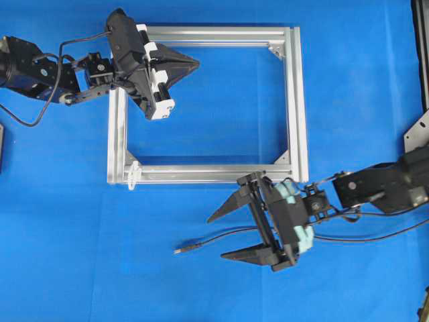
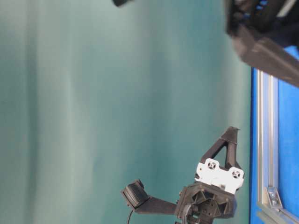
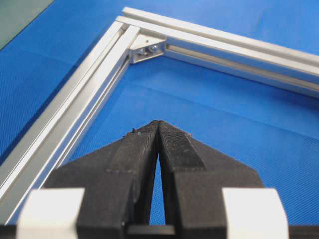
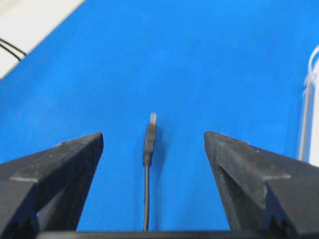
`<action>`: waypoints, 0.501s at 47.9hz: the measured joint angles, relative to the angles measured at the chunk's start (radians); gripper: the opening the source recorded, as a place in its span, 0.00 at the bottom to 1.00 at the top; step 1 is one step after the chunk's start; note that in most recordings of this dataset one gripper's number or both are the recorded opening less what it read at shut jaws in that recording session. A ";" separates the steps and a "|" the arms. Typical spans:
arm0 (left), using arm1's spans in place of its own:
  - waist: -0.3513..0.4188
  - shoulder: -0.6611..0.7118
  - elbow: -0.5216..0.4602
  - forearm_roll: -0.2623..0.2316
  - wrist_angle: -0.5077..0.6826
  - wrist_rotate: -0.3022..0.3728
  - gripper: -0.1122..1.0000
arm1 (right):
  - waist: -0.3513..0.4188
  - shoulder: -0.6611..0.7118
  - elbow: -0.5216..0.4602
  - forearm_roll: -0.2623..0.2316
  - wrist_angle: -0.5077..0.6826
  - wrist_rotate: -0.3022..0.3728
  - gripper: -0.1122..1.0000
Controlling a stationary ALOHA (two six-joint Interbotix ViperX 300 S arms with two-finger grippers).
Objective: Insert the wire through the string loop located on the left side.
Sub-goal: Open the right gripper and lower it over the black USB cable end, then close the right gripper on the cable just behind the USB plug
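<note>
- Nearest to where I stand, the right tool [image 1: 226, 235] has its two black fingers spread wide, one on each side of the wire [image 1: 221, 239], and it grips nothing; the wrist view shows clear blue cloth between each finger and the cable.
- The wire lies flat on the blue tabletop [image 1: 201, 288], its small dark plug [image 4: 149, 135] with the greyish tip pointing away from the right tool, toward the left of the overhead view. The cable trails back under the tool toward the right arm's side.
- A little further in sits the silver frame [image 1: 296, 100], a rectangle of aluminium rails lying flat. At its near left corner a small whitish string loop [image 1: 131, 176] stands up from the rail; it is well apart from the plug, with bare cloth between them.
- Furthest off, the left tool [image 1: 196, 64] hangs over the frame's far left part, fingers pressed tightly together on nothing; its wrist view shows the two pads [image 3: 175, 144] meeting at the tip with only rail and cloth beyond.
- My reading of progress: very early. The wire is not picked up, nothing is through the loop, and the loop is not steadied by anything.
- What is left seems to be nearly everything: closing on the cable just behind the plug, carrying it across to the loop, lining up the tip and pushing it through.
</note>
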 measured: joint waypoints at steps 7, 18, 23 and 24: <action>-0.002 0.000 0.000 0.000 0.003 0.000 0.10 | 0.012 0.089 -0.037 0.021 -0.005 0.023 0.90; -0.002 0.000 -0.002 0.000 0.015 -0.006 0.10 | 0.031 0.201 -0.094 0.060 -0.008 0.041 0.90; -0.002 0.000 -0.002 0.000 0.017 -0.008 0.10 | 0.035 0.206 -0.095 0.066 -0.008 0.041 0.90; -0.002 0.000 -0.002 0.000 0.017 -0.008 0.10 | 0.035 0.206 -0.095 0.066 -0.011 0.041 0.90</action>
